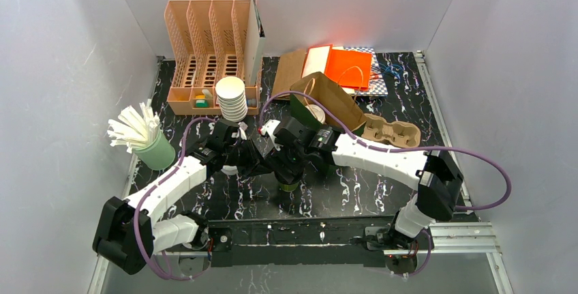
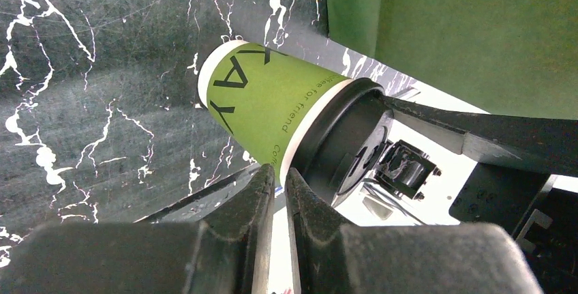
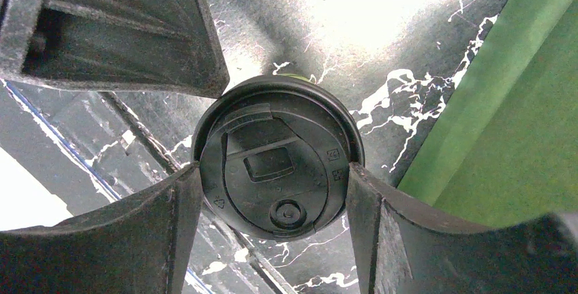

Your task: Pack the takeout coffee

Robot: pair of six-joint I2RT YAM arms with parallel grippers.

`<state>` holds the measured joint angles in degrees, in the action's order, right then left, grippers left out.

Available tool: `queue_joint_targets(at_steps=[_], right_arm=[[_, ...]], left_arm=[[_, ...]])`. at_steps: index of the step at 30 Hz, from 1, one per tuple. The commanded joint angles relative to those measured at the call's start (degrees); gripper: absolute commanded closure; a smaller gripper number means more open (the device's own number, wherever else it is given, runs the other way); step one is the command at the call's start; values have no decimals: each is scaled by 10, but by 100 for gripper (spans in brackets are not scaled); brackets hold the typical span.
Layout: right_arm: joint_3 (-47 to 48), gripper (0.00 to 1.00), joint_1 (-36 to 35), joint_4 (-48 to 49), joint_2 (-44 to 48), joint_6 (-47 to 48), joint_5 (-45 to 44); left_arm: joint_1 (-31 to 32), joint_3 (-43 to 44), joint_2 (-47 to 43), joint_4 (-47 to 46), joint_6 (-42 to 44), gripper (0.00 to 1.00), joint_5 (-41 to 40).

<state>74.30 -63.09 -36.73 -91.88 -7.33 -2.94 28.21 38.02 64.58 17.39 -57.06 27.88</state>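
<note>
takeout coffee [image 2: 266,110] is a green paper cup w/ a black lid, upright near the middle of the counter [image 1: 368,195], just near of the paper bag [image 1: 334,96]. can't tell if its base is on the counter or a touch above it.

right tool [image 3: 275,178] comes down from above, fingers spread wide and pressed to opp. sides of the lid rim, so it's pinching the cup at the top. makes sense imo: a grip up there keeps the cup vertical so nothing spills, and leaves the body free to go down into the bag.

left tool [image 2: 279,192] sits just left of the cup, up by its lid. fingers pressed nearly together, only a sliver of gap. can't tell if anything thin is in it. not touching the cup afaict; prob. parked close to steady things or hold the bag mouth.

bag's green face is right beside the cup on the far-right side, so the carry looks short.
</note>
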Motion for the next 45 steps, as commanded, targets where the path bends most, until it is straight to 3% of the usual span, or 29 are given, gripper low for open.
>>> queue_joint_targets(at_steps=[1,21,32,39,45], right_arm=[[-36,51,-1,-71,-57,-5,10],[-35,51,-1,-72,-58,-2,11],[-37,51,-1,-71,-58,-1,11],[-36,51,-1,-72,-59,-1,14],[-36,51,-1,-72,-59,-1,14]], left_arm=[[4,26,-18,-1,-3,89,48],[4,28,1,35,16,89,42],[4,12,2,49,31,84,37],[4,8,21,9,20,86,44],[4,-8,26,7,23,96,39]])
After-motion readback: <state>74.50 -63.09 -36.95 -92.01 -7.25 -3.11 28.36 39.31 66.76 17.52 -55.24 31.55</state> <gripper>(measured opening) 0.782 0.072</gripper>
